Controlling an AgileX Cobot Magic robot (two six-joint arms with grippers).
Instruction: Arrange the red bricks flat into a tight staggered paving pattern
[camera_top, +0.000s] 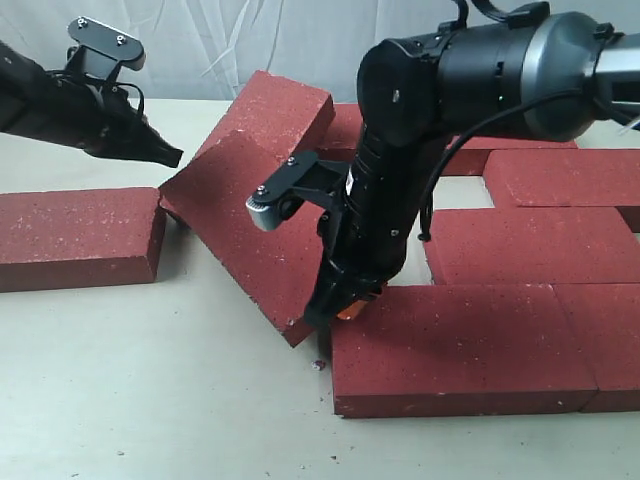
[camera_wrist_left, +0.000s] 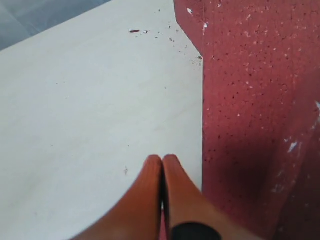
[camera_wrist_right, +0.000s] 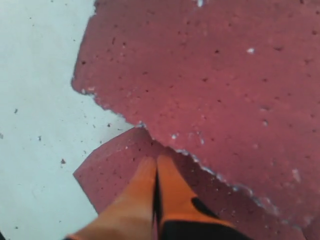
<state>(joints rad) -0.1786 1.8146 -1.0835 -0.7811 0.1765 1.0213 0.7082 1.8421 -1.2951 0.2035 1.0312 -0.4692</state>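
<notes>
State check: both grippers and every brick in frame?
left gripper: shut, holding nothing.
right gripper: shut, holding nothing, tips down at the tilted brick's low corner.
tilted brick: propped at a slant, not flat.
brick behind it: also tipped up.
left brick: flat, apart from the rest.
paved bricks: flat, in staggered rows, one gap showing.

The right arm (camera_top: 470, 70) bends sharply down, and the right gripper (camera_top: 346, 308) points low with its fingers pressed together. The left gripper (camera_top: 163, 154) hangs higher, tilted downward and likewise closed tight.
</notes>
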